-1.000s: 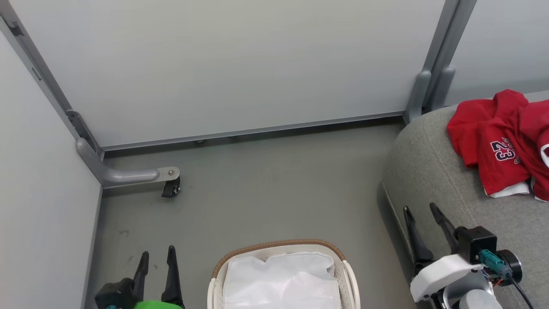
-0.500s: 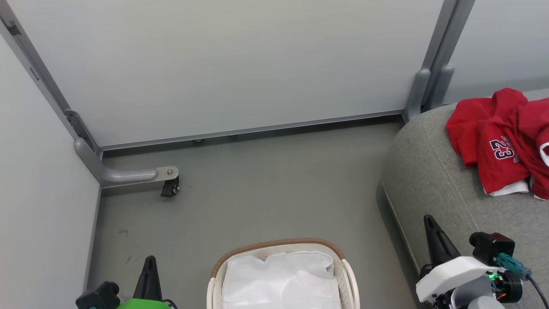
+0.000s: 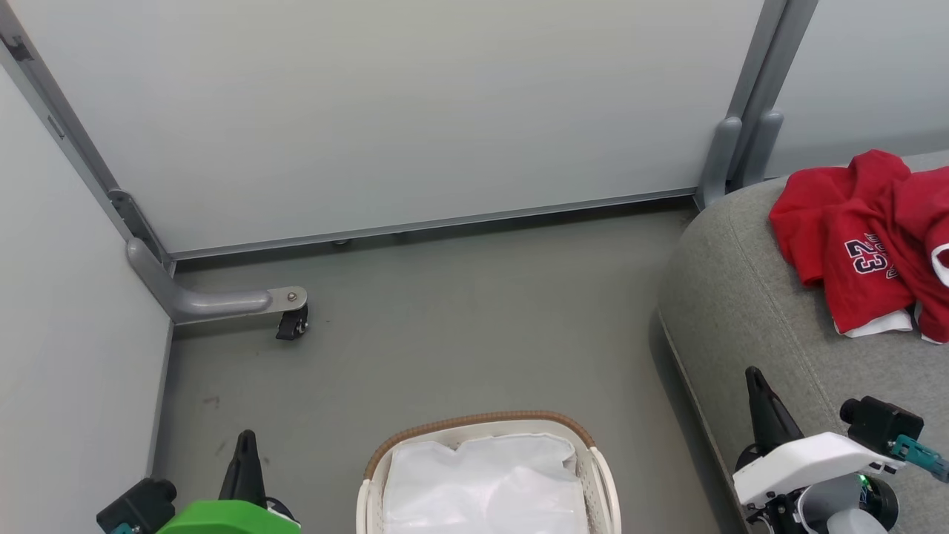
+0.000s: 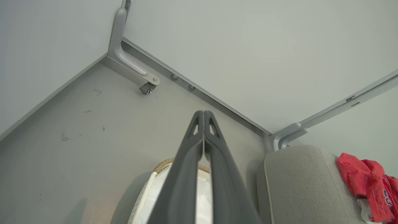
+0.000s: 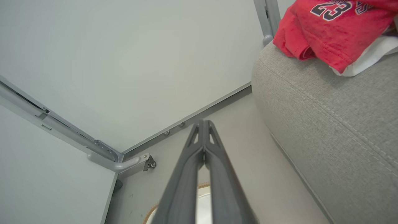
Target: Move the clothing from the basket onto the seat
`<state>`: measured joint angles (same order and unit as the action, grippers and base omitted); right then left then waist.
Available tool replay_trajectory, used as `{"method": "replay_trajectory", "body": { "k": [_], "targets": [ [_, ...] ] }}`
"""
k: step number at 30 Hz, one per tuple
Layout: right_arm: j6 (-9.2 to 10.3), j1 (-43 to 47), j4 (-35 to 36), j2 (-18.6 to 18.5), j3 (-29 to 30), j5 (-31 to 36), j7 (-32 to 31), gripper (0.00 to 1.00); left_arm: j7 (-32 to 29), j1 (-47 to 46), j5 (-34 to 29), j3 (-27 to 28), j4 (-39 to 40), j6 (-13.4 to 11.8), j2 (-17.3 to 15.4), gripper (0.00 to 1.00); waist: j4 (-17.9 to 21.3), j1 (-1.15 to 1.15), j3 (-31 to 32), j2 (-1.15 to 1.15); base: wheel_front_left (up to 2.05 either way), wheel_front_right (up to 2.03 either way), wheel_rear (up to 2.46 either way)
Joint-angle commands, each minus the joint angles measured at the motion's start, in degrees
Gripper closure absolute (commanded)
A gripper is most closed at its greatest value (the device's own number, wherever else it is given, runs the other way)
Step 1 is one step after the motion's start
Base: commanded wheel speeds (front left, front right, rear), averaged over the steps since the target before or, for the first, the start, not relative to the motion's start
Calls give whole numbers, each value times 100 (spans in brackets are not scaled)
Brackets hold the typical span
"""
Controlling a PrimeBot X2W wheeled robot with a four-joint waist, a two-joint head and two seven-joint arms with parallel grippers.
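Pile of red soft number-23 garments (image 3: pixel 867 252) sits by the grey fabric sofa (image 3: pixel 741 311)'s far edge, ahead-right of the nearer right gripper (image 3: pixel 758 382); its fingers and the left gripper (image 3: pixel 245 445)'s are pressed together, empty.

Head looks down; both wrists face the wall (image 3: pixel 415 111), sharing seat (image 3: pixel 741 311), probably basket (image 3: pixel 474 423).

Red clothing (image 3: pixel 852 222), grey seat (image 3: pixel 741 297), off-white basket (image 3: pixel 474 423).
The clothing carries white trim and a dark number 23; the basket has a brown woven rim and a white liner (image 3: pixel 485 482); the floor (image 3: pixel 460 326) is plain grey, the wall panels (image 3: pixel 408 111) pale grey.
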<state>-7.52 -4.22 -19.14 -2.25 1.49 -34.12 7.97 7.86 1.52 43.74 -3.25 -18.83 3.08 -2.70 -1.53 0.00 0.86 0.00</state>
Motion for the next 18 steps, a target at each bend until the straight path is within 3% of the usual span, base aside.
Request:
{"method": "replay_trajectory", "body": {
  "k": [1, 18],
  "targets": [
    [0, -127, 107, -34, 40, -240, -46, 100, -49, -197, 214, 68, 103, 56, -13, 100, 2, 0, -1, 0, 0, 0, 0],
    [1, -161, 216, -46, 155, -1608, -390, 100, -389, -352, 1352, 292, 200, 152, -17, 100, 28, 0, -19, 0, 0, 0, 0]
  ]
}}
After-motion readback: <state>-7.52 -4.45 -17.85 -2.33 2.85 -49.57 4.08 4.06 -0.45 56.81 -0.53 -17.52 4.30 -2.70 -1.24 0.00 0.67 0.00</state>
